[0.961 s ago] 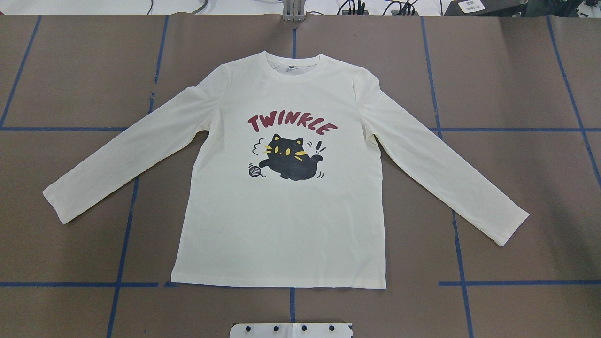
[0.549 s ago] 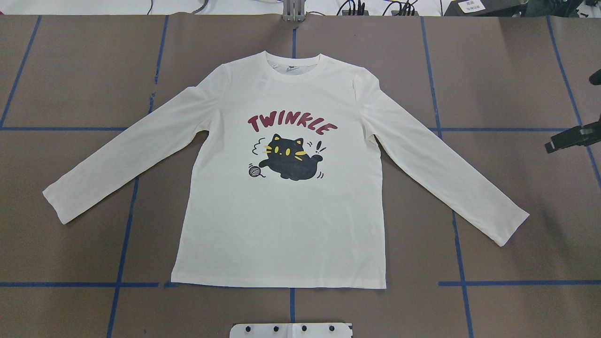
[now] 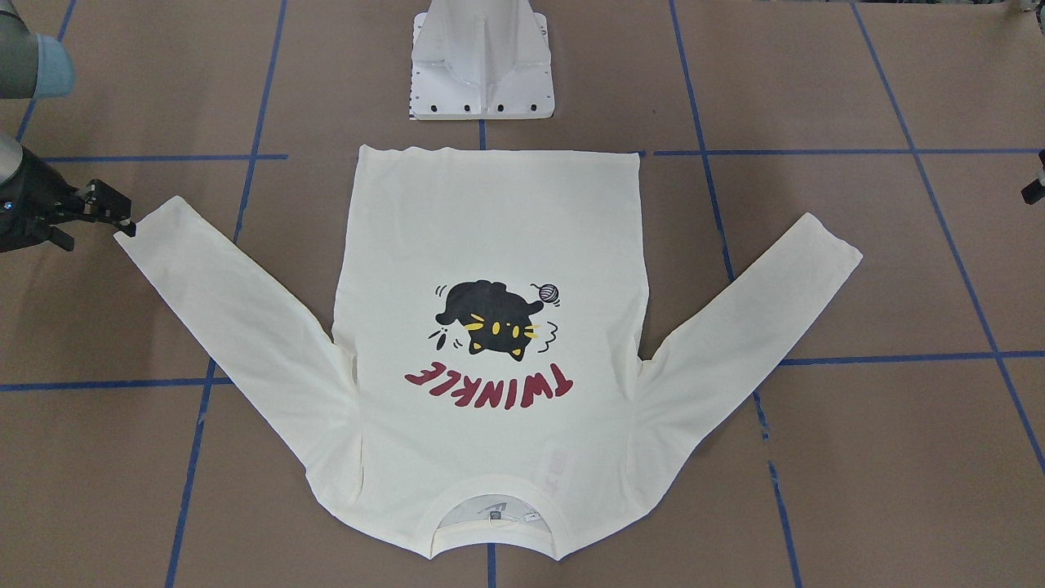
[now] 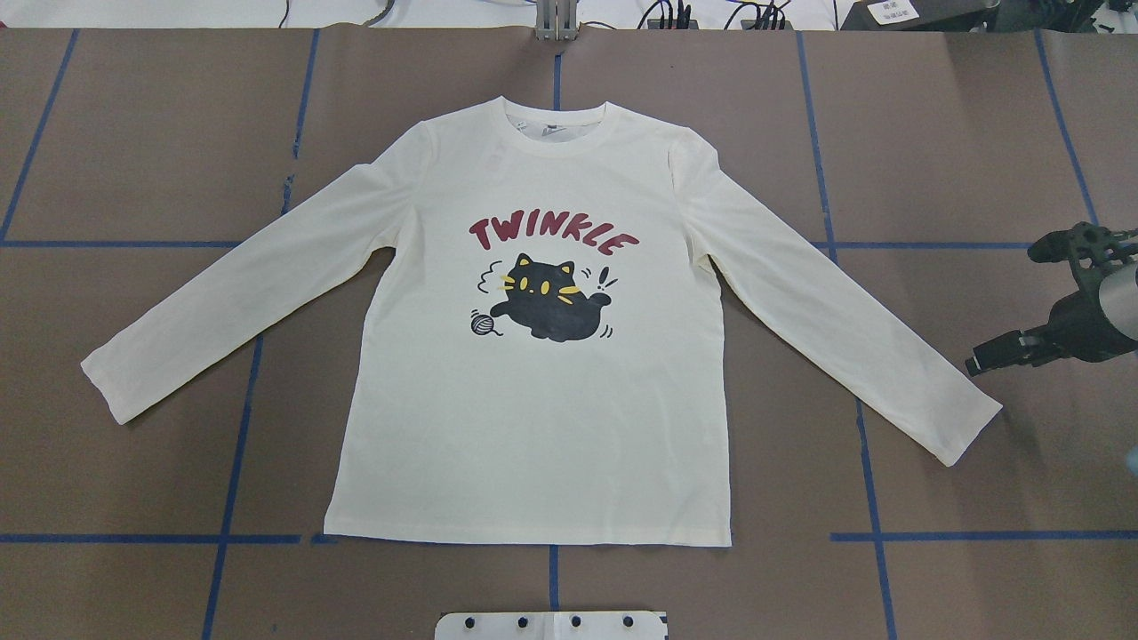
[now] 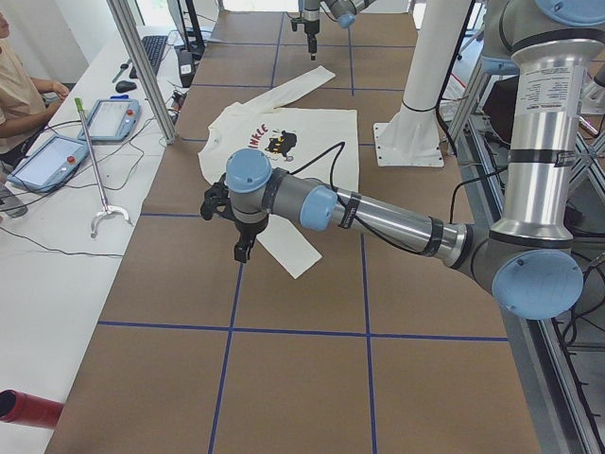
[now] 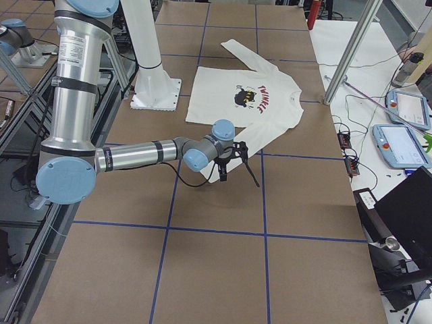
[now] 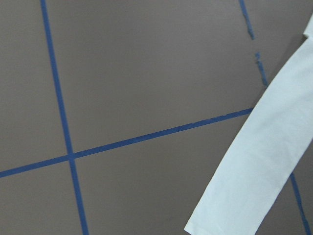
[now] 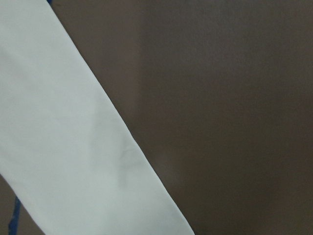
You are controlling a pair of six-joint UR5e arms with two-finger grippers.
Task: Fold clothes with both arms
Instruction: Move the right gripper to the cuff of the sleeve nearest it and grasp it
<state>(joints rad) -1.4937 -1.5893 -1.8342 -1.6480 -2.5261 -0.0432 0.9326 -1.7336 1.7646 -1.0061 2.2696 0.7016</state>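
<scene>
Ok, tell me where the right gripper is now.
In the overhead view the right gripper is near the right edge, just beside the nearest sleeve cuff of the cream T-shirt.

The cream long-sleeved T-shirt (image 4: 533, 427) lies flat, cat print up; the right gripper (image 4: 976, 364) is near one cuff (image 4: 965, 436).

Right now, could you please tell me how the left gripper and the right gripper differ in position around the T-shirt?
The right gripper is close beside the right cuff; the left gripper stands well clear of the left cuff. The right gripper shows in the overhead view; the left gripper is outside it. Both point down, and the T-shirt lies flat.
</scene>
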